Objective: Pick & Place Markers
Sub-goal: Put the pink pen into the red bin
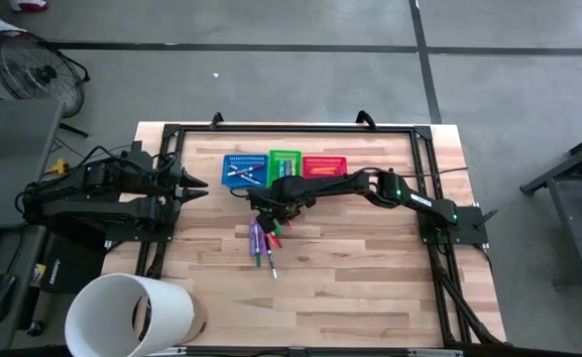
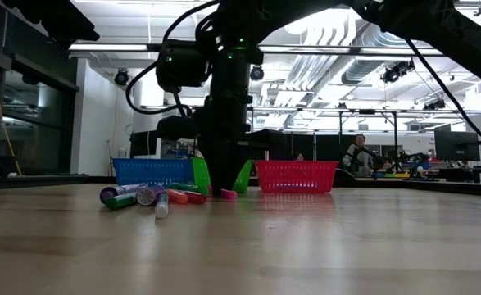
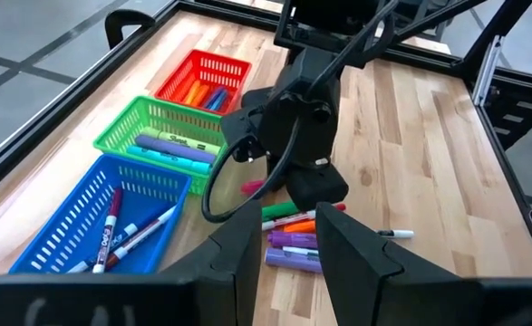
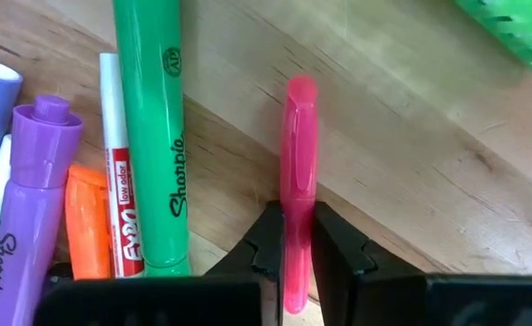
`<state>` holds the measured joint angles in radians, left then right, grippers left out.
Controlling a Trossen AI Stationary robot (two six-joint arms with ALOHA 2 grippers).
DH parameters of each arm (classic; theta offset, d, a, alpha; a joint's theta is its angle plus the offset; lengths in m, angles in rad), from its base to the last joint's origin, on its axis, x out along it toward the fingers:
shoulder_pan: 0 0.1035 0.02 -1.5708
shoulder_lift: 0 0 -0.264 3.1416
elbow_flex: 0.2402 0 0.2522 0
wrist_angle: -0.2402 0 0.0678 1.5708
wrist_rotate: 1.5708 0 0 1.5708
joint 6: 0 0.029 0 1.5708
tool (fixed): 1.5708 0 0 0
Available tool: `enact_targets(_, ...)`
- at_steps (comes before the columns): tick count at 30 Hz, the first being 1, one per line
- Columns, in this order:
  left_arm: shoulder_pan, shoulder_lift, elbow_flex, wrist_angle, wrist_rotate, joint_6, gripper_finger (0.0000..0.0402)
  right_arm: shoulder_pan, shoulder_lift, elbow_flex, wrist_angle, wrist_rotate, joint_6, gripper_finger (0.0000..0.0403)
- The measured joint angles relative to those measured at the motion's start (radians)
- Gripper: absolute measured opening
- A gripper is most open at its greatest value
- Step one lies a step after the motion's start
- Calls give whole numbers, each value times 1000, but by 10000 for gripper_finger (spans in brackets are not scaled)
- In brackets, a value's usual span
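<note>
Several loose markers [image 1: 263, 241] lie in a bunch on the wood near the table's middle, and show again as markers [image 2: 142, 195] and markers [image 4: 148, 154]: purple, green, orange and white. My right gripper [image 1: 271, 206] reaches down just before the green basket [image 1: 284, 162] and is shut on a pink marker [image 4: 298, 145]. The blue basket [image 1: 243, 171], the green basket and the red basket [image 1: 324, 166] stand in a row, each holding markers. My left gripper [image 3: 288, 263] waits open at the table's left side. My right gripper pinches the pink marker between its two fingertips [image 4: 270, 237], around the marker's middle [image 4: 296, 204]. The fingers come from above, pointing down, and lie across it. The marker lies level at table height, its free end [image 3: 252, 186] sticking out past the fingers; I cannot tell if it is lifted.
A black frame [image 1: 424, 134] runs around the table. A big white tub [image 1: 132, 315] stands at the near left corner. Bare wood lies to the right and near side of the bunch. A person [image 2: 359, 156] sits far off in the room.
</note>
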<state>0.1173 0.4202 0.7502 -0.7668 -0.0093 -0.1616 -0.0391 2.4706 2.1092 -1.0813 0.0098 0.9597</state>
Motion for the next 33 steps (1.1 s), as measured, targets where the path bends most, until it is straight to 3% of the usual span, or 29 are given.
enact_targets(19, 0, 0, 0, 1, 0, 0, 105, -5, -179, 1, -39, 5, -123, 24)
enact_targets(33, 0, 0, 0, 1, -1, 0, 105, -128, -318, 2, -427, 139, -352, 24)
